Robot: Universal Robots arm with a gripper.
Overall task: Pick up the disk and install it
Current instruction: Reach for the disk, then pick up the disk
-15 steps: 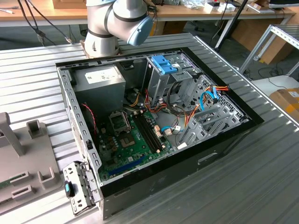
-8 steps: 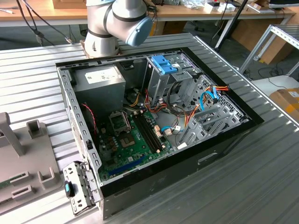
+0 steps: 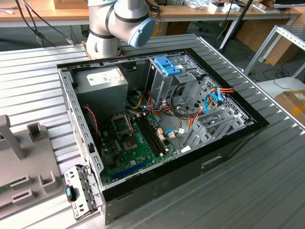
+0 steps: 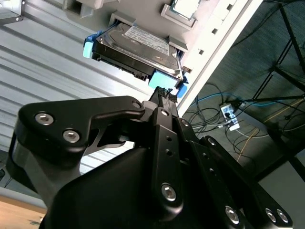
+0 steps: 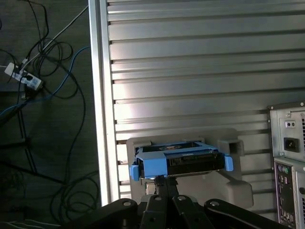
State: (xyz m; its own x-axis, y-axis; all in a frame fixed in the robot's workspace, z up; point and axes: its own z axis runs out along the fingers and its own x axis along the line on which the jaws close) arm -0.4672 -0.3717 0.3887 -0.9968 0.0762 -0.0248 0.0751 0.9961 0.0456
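Gripper (image 5: 163, 180) held above the disk (image 5: 190, 164), which sits in a pale grey holder (image 5: 236, 191).

In both wrist views we see the disk resting in the holder on the ribbed metal table (image 5: 190, 71), close to the table's edge. Its grey-silver body is framed by a bright blue bracket. The gripper's black tip is at the bracket's near bar, and we cannot tell whether its fingers are clamped on that bar or not. In the first wrist view, the rear of the computer case (image 5: 288, 157) stands near the holder, and cables (image 5: 47, 76) trail over the floor beyond the table's edge. In the exterior view we find the case lying open on the table with its green motherboard (image 3: 128, 143) exposed and the arm (image 3: 119, 19) standing behind it.
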